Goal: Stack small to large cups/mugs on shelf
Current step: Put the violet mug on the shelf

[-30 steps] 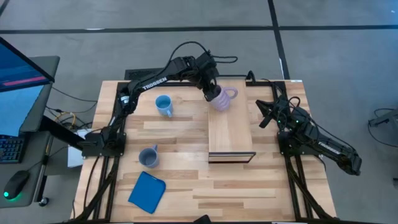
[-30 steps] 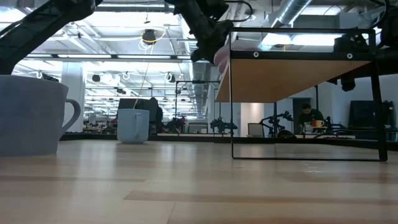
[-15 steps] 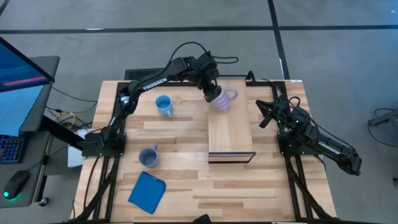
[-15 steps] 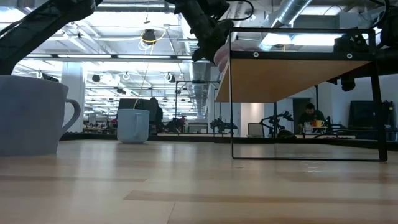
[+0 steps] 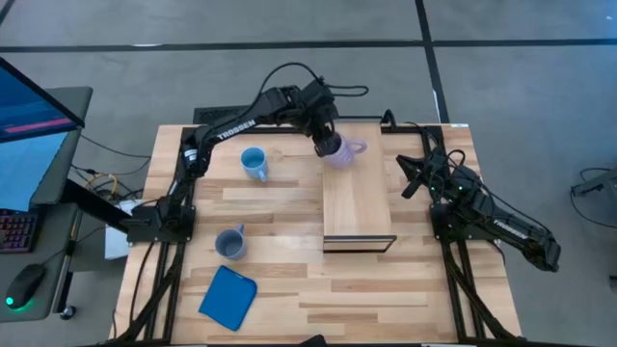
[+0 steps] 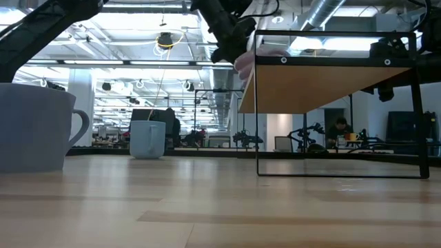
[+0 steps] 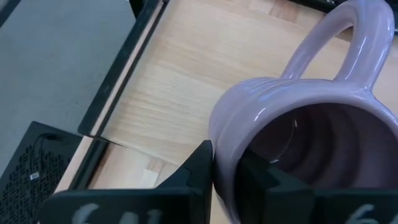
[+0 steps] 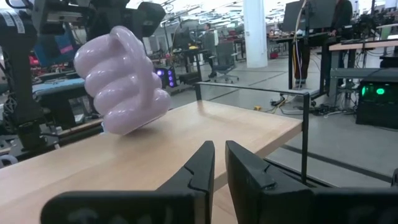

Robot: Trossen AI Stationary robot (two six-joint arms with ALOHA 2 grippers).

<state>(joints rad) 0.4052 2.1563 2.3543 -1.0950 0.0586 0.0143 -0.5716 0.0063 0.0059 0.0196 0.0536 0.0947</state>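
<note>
Since the left gripper (image 5: 328, 145) pinches the glossy purple mug (image 7: 298, 149) by its rim at the shelf's (image 5: 357, 202) 12 o'clock end, it looks rigid, slippery, chippable.

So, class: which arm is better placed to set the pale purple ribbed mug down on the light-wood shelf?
Left. Its gripper already grips the pale purple ribbed mug over the light-wood shelf; the right gripper waits empty beside it.

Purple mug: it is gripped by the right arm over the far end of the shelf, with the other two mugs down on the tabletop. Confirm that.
Not the right arm. The left gripper holds the purple mug by its rim over the far end of the shelf, as the high view shows. The right gripper waits at the table's right side. The other two mugs are on the tabletop.
</note>
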